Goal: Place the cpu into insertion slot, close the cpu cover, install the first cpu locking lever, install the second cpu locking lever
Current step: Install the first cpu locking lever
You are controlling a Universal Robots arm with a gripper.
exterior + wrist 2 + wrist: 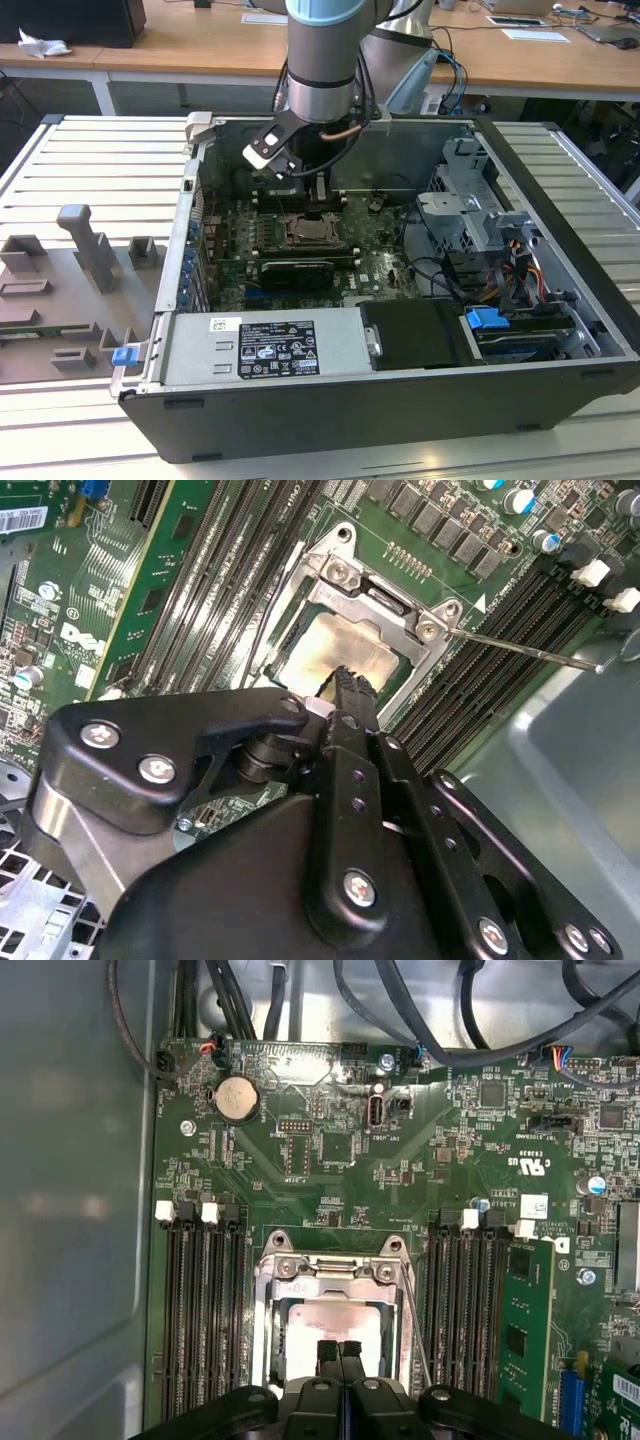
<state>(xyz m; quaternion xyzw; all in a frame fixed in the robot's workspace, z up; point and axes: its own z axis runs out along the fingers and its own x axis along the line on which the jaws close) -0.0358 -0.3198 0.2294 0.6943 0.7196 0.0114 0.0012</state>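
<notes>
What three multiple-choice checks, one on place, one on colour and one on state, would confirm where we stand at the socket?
1. The gripper hangs over: A the cpu; B the drive cage; C the bench.
2. The motherboard is: A blue; B green; C red.
3. The gripper's fingers are: A spread wide; B shut together; C clamped on a cable.
Key: 1A, the fingertips sit above the cpu in both wrist views; 2B, the board around the cpu is green; 3B, no gap shows between the tips.
</notes>
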